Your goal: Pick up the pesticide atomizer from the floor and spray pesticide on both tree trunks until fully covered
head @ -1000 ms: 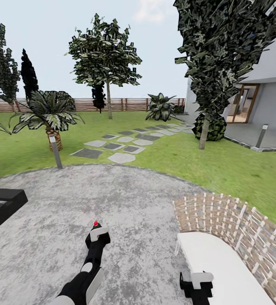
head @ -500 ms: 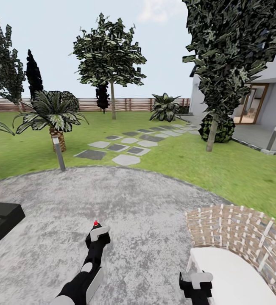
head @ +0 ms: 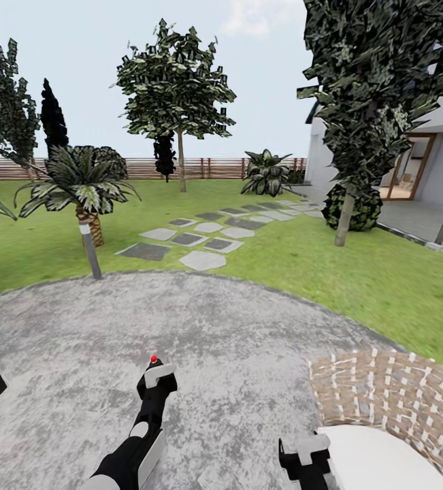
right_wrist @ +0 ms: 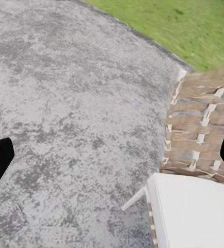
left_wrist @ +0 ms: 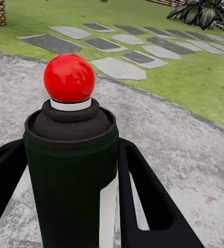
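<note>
Pesticide atomizer upright, clamped in left hand.

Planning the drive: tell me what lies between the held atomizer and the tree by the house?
In the head view, bare grey paving, then green lawn, separate the dark red-knobbed atomizer in the left gripper from the mottled grey-brown tree trunk.

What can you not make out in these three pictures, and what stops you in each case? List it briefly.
- Atomizer: its base and label, cut off by the left wrist view's edge; fingers flank it.
- Right gripper: cut by the head view's edge.
- Near tree trunk: too far to tell whether specks lie on the bark.
</note>
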Controlling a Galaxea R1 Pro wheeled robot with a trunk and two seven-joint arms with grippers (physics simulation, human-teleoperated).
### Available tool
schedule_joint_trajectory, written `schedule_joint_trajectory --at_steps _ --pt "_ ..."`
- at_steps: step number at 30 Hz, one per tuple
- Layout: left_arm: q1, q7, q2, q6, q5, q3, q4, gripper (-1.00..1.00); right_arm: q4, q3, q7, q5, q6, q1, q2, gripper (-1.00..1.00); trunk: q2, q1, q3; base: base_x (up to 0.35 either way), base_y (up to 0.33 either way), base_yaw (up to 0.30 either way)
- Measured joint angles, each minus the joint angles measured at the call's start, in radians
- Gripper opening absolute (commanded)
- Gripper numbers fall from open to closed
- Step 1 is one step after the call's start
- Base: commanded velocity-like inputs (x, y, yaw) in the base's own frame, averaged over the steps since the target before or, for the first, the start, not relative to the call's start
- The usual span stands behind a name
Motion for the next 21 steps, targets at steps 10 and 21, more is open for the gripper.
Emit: schedule_joint_trajectory --at_steps 10,21 --pt "0.000 0.000 0.000 0.000 0.000 0.000 0.000 -1.00 0.000 0.002 0.000 -0.004 -0.001 0.000 -0.001 1.00 0.000 0.000 0.000 0.350 0.090 0.007" --pt "0.000 0.000 0.000 0.000 0.000 0.000 0.000 -1.00 0.000 0.002 0.000 -0.004 -0.001 0.000 -0.001 1.00 0.000 0.000 0.001 0.350 0.105 0.081"
